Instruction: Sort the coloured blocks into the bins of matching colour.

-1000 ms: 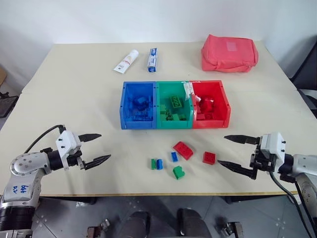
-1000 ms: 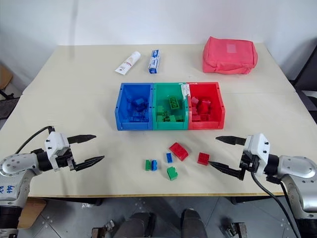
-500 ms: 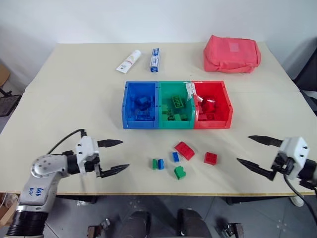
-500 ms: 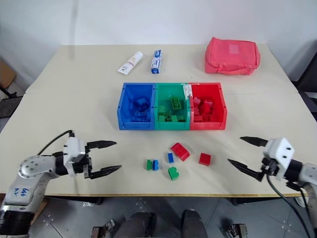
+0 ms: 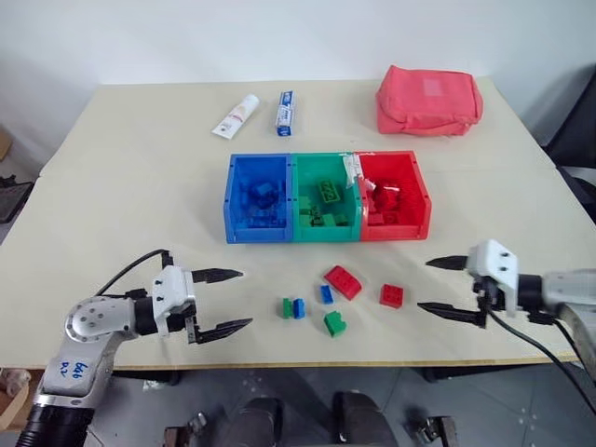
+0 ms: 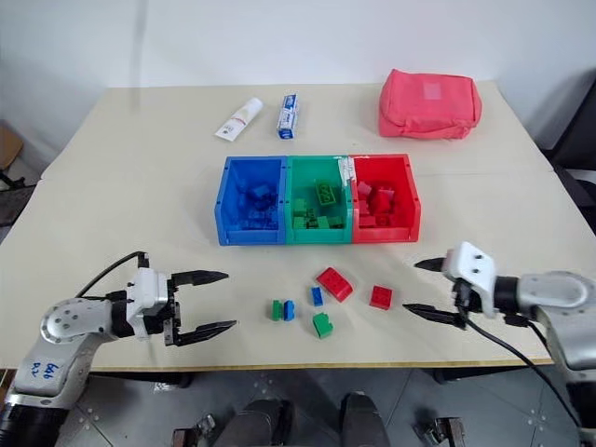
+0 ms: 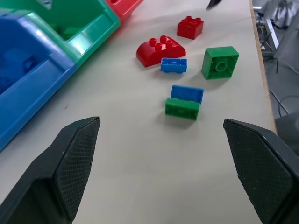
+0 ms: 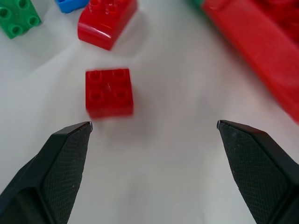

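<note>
Gaping wide, both grippers (left (image 5: 222,301), right (image 5: 440,286)) hold nothing.

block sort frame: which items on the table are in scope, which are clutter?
In scope:
- blue bin, green bin, red bin
- loose blocks: curved red block, square red block, small blue block, green block, green-and-blue pair

Clutter:
- white tube and small blue-and-white box
- pink-red pouch
</note>
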Robot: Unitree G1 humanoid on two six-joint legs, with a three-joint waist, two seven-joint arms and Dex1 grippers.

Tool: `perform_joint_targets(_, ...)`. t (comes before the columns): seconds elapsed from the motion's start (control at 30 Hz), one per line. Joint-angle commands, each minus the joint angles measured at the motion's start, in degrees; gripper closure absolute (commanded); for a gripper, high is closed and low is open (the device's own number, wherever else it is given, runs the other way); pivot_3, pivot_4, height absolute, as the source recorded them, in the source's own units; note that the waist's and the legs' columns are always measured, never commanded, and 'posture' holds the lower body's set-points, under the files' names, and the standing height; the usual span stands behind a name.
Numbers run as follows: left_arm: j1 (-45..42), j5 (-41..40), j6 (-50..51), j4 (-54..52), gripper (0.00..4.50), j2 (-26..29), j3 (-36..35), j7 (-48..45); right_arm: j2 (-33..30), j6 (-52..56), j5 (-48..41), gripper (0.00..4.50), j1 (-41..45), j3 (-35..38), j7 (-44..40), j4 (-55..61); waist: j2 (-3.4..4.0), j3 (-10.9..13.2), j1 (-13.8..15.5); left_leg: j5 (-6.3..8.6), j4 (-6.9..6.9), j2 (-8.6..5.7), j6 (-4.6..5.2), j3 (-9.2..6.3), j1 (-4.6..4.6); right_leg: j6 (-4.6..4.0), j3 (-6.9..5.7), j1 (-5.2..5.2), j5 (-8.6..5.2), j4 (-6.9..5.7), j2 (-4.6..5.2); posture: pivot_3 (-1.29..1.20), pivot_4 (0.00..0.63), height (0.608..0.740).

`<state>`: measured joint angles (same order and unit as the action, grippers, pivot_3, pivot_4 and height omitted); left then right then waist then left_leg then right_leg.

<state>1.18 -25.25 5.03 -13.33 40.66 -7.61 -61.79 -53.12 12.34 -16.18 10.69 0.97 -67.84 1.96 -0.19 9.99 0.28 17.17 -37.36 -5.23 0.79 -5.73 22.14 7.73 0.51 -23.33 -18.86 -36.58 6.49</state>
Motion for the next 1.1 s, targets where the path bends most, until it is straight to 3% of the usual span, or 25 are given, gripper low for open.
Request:
perform_joint_targets(0.03,1.5,-0.8,-0.8,-4.9,0.0,0.2,-0.7,0.4,2.1,-2.6,4.7,0.19,3.0,-4.0,1.4,-3.2,0.0,0.0,0.2,0.0,0.0,-0.03,0.0,-0.02,0.02,0.0,-0.01,0.0,0.0,0.03,0.02,0.0,0.15,0.74)
perform_joint_targets(0.1,1.7,-0.9,-0.6,-5.5,0.0,-0.4,-1.2,1.6,2.9,-2.1,4.5,0.63,3.8,-4.3,1.3,-4.4,0.0,0.0,0.2,0.0,-0.01,-0.04,0.01,0.02,0.01,0.0,-0.03,0.02,0.0,0.06,0.01,0.0,0.15,0.74)
perform_joint_targets(0.33,0.8,-1.2,-0.2,-6.3,0.0,-2.3,-0.2,3.5,4.1,-4.0,3.4,2.98,2.4,-2.7,2.0,-3.2,-0.01,0.0,0.2,0.0,-0.07,0.0,0.0,0.01,-0.03,0.0,-0.06,0.1,0.0,0.04,-0.03,0.0,0.15,0.74)
perform_joint_targets(0.37,0.6,-1.3,-0.2,-6.2,0.0,-2.6,-0.1,3.7,4.2,-4.3,3.0,3.06,2.0,-2.2,2.2,-3.1,-0.01,0.0,0.2,0.0,-0.06,0.0,0.0,0.01,-0.04,0.0,-0.06,0.1,0.0,0.03,-0.03,0.0,0.15,0.74)
perform_joint_targets(0.6,-2.6,-3.6,1.7,-4.6,0.0,-6.9,-1.8,8.6,6.1,-3.3,-3.4,3.05,2.4,5.1,4.3,-2.0,-0.01,0.0,0.5,0.0,-0.09,-0.02,0.0,0.02,-0.03,0.0,-0.09,0.09,0.0,0.02,-0.03,0.0,0.15,0.74)
perform_joint_targets(0.7,-3.7,-4.7,3.3,-3.9,0.0,-8.6,-3.3,11.5,8.2,0.6,-7.2,3.05,6.4,9.2,8.6,-2.0,-0.01,0.0,0.4,0.0,-0.11,-0.02,0.0,0.04,-0.03,0.01,-0.13,0.08,0.01,0.0,-0.04,0.0,0.15,0.74)
perform_joint_targets(0.87,-4.5,-5.5,4.4,-3.2,0.0,-9.9,-4.5,13.5,11.5,2.8,-4.7,3.05,16.1,9.7,17.0,-8.1,-0.01,0.0,-0.2,-0.02,-0.06,0.0,-0.03,0.07,-0.03,0.01,-0.14,-0.04,0.01,-0.16,-0.06,0.0,0.15,0.74)
perform_joint_targets(1.1,-4.1,-4.6,4.9,-2.0,0.0,-8.3,-4.7,12.3,12.3,0.6,-1.2,0.71,23.0,5.5,16.4,-13.1,-0.01,0.0,-0.2,-0.01,-0.03,-0.03,-0.03,0.07,0.03,0.0,-0.14,-0.1,0.01,-0.15,-0.04,0.0,0.15,0.74)
